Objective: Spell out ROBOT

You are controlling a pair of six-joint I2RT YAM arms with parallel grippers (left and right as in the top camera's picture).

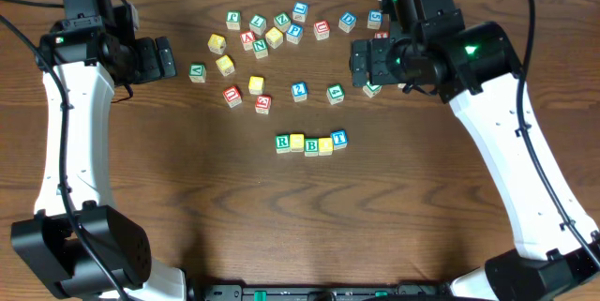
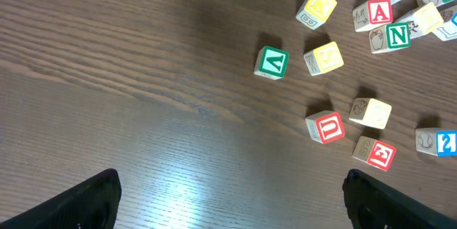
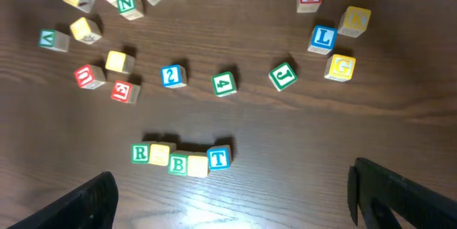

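Note:
A row of five letter blocks lies mid-table: green R [image 1: 282,142], a yellow block [image 1: 297,142], green B [image 1: 311,145], a yellow block [image 1: 325,145], blue T [image 1: 339,138]. The row also shows in the right wrist view, with R [image 3: 141,153], B [image 3: 178,164] and T [image 3: 219,158]. The letters on the yellow blocks cannot be read. My left gripper [image 2: 228,200] is open and empty, raised at the far left of the table [image 1: 167,59]. My right gripper [image 3: 232,200] is open and empty, raised at the far right [image 1: 360,57].
Several loose letter blocks lie scattered along the far side, among them green V [image 2: 272,63], red U [image 2: 328,127], red E [image 2: 380,154], red A [image 2: 379,12], blue 2 [image 3: 171,75], green 4 [image 3: 224,83], green J [image 3: 283,75], blue L [image 3: 323,38], yellow G [image 3: 341,66].

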